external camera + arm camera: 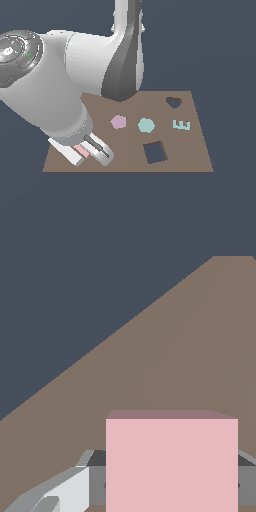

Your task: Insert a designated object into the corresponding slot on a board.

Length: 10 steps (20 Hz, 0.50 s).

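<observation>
Pink fills the wrist view: the light-pink square block (171,463) sits between the fingers (60,491) of my gripper (90,152), which looks closed on its two sides. In the exterior view the block shows only as a small pink patch near the left corner of the brown board (195,150). I judge the grasp step is in hand. The square slot (155,152) is well apart, toward the exterior view's right, so next I must lift, carry across, and align the block's edges with it.
</observation>
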{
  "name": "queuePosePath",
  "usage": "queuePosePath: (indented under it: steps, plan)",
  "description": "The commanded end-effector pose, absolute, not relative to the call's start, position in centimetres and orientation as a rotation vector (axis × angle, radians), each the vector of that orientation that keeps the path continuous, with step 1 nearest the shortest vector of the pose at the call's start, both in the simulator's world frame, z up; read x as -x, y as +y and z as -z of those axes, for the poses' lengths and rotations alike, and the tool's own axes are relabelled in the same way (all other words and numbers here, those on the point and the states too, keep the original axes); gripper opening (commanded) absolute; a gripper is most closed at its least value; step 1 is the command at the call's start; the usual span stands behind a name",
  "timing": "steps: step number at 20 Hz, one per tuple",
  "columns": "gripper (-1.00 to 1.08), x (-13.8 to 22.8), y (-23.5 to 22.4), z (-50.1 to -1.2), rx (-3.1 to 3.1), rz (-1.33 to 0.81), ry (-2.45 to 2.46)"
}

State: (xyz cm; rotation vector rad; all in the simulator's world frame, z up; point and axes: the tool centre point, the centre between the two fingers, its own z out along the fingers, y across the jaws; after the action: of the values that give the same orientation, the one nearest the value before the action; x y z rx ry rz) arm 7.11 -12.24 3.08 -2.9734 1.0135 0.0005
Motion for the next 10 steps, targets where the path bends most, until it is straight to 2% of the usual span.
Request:
queuePosePath:
  steps: [1,10]
  plan:
    - [-1.00,-7.11,-12.28,-2.99,2.973,0.000,1.015]
    - [-1.00,-7.14,-12.21,-3.09,2.973,0.001,1.013]
